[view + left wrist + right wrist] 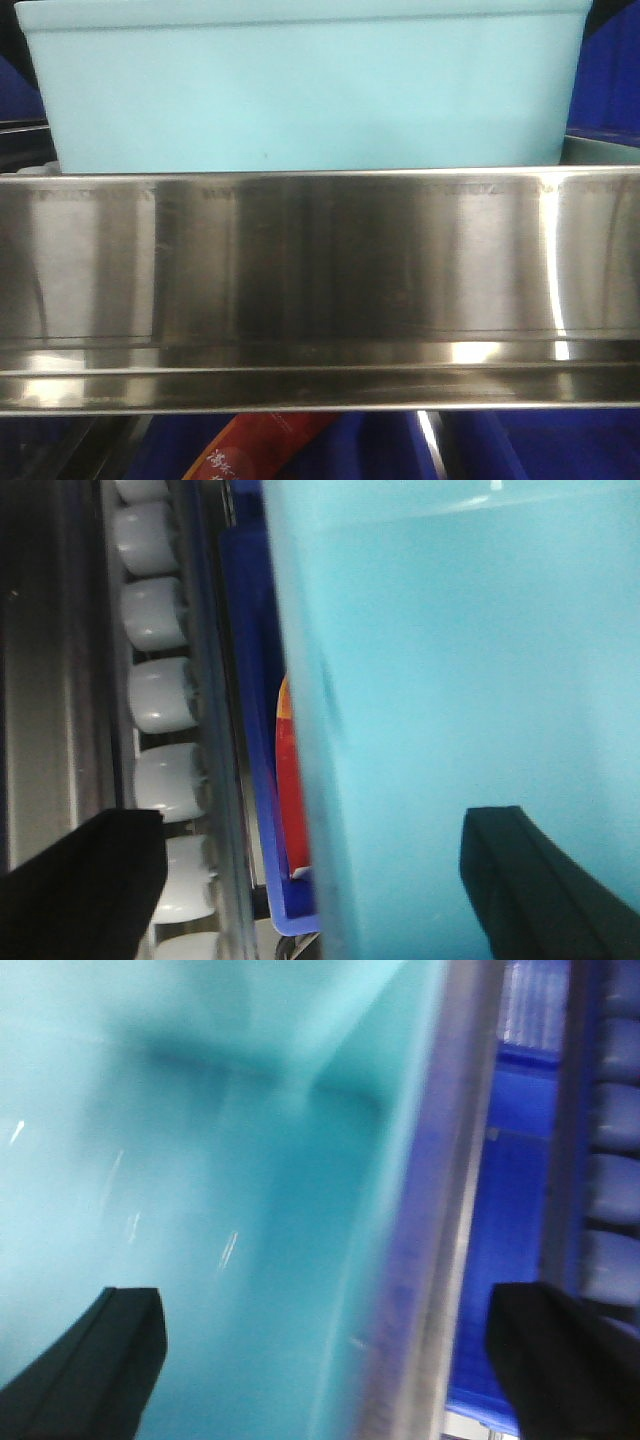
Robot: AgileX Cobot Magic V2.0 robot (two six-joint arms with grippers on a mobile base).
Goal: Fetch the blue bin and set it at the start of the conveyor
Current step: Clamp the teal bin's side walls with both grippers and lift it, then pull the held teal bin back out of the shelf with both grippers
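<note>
My left gripper (310,890) and right gripper (330,1360), both spread wide, each straddle a side wall of the blue bin (300,90). The bin sits on the shelf just behind its steel rail (320,270), with white rollers (160,695) and a dark blue bin (250,660) alongside. I judge this the grasp step: next, pinch both walls and lift level over the rail. The conveyor start is out of view.

shelf rail (320,270): shiny steel | blue bin (310,90): upright, just behind rail
</note>
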